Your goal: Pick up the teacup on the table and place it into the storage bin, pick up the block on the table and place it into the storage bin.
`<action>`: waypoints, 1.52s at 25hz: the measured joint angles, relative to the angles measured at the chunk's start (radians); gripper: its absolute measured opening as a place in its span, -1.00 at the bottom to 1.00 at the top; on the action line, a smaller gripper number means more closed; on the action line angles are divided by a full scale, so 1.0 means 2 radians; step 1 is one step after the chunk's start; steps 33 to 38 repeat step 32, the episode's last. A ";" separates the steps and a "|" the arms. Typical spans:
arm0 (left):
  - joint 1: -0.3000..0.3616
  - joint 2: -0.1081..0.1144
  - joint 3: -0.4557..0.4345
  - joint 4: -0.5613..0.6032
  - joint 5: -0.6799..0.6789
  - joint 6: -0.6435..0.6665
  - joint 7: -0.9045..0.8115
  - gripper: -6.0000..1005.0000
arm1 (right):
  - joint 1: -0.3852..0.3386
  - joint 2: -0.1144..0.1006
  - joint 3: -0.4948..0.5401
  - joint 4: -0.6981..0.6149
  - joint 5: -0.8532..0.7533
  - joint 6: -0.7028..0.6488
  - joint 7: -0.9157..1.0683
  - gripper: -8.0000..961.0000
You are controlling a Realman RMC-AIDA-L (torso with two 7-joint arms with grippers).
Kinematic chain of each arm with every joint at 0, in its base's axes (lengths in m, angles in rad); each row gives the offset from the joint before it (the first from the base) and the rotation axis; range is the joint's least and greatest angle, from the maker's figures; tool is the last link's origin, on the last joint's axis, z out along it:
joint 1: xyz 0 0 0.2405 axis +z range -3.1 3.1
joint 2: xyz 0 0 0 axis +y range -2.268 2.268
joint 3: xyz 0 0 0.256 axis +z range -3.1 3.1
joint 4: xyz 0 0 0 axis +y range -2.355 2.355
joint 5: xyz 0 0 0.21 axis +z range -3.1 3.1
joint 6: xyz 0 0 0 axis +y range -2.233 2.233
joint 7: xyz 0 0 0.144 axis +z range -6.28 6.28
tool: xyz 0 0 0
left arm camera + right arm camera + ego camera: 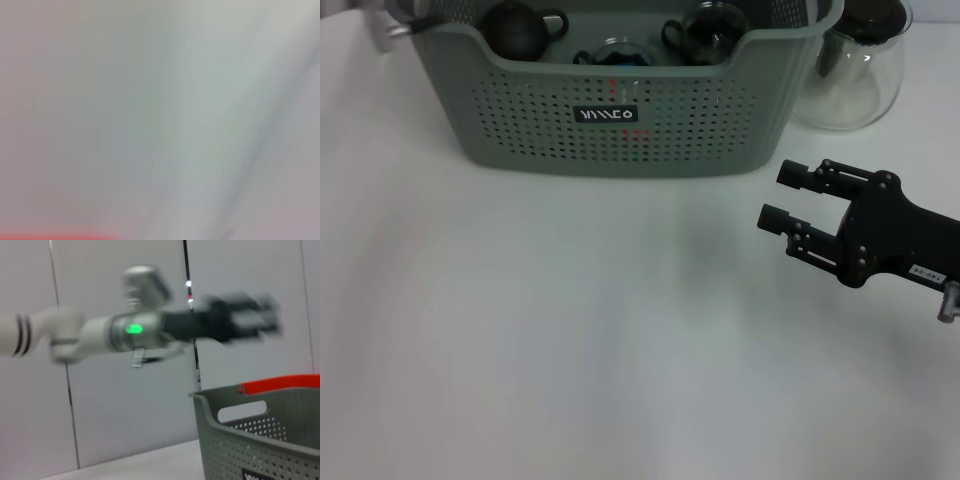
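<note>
Risk of clipping storage bin at counter's far edge, with right claw empty, fingers apart, just beside near right corner; left claw unclear.

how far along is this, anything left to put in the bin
It looks close to finished. The storage bin already holds dark teaware, and something red shows through its perforated wall. No teacup or block is left on the table. The right gripper hangs open and empty beside the bin. The left gripper, seen blurred, is raised above it.
</note>
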 joint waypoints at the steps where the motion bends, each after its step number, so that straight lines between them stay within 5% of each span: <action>1: 0.016 0.002 -0.016 -0.017 -0.053 0.049 0.038 0.16 | 0.000 0.000 0.003 0.000 0.000 -0.001 0.000 0.21; 6: 0.062 0.029 -0.089 -0.097 -0.153 0.236 0.148 0.40 | 0.001 -0.001 0.007 0.003 -0.001 -0.005 0.006 0.21; 8: 0.086 0.027 -0.126 -0.105 -0.118 0.275 0.213 0.47 | 0.004 -0.002 0.004 0.001 -0.007 -0.007 0.022 0.22; 12: 0.136 0.003 -0.141 -0.107 0.034 0.289 0.361 0.61 | 0.019 -0.008 0.002 -0.002 -0.044 -0.007 0.048 0.22; 14: 0.150 -0.009 -0.137 -0.124 0.123 0.270 0.428 0.65 | 0.027 -0.006 0.002 -0.010 -0.073 -0.004 0.045 0.40; 17: 0.146 -0.010 -0.135 -0.169 0.193 0.239 0.464 0.65 | 0.038 -0.002 0.002 -0.028 -0.114 -0.003 0.042 0.66; 22: 0.130 -0.008 -0.135 -0.209 0.244 0.226 0.494 0.65 | 0.046 -0.004 0.006 -0.032 -0.123 -0.034 0.038 0.67; 38: 0.117 -0.008 -0.148 -0.206 0.258 0.281 0.509 0.65 | 0.033 -0.004 0.012 -0.033 -0.121 -0.076 0.003 0.68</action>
